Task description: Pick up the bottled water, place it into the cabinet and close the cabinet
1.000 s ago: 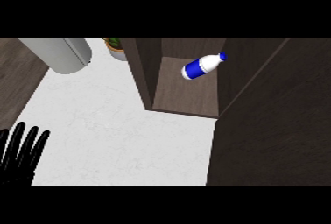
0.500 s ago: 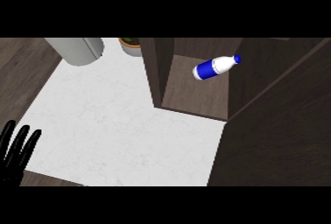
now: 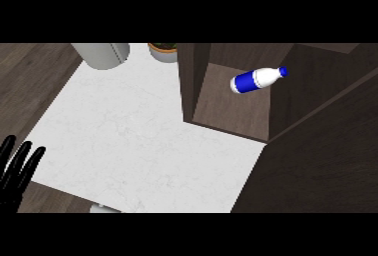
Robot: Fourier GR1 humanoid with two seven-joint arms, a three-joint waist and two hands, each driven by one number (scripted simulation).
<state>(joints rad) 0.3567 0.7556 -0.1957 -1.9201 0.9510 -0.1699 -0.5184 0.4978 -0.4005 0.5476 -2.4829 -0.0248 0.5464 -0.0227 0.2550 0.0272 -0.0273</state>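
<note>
The bottled water (image 3: 255,80), white with a blue label and blue cap, lies on its side on the floor of the dark wooden cabinet (image 3: 229,107) at the upper right. No hand touches it. The cabinet's door (image 3: 317,155) stands swung out as a large dark panel at the right. My left hand (image 3: 16,170) shows at the lower left edge, fingers straight and pointing up, far from the bottle. My right hand is not in the head view.
A white marble counter (image 3: 140,140) fills the middle. A grey cylinder (image 3: 102,52) and a potted plant (image 3: 164,50) stand at the far edge. Dark wood flooring borders the counter on the left.
The view has kept swinging, so the cabinet, bottle and counter now sit further right in the picture. The left hand stays at the lower left edge.
</note>
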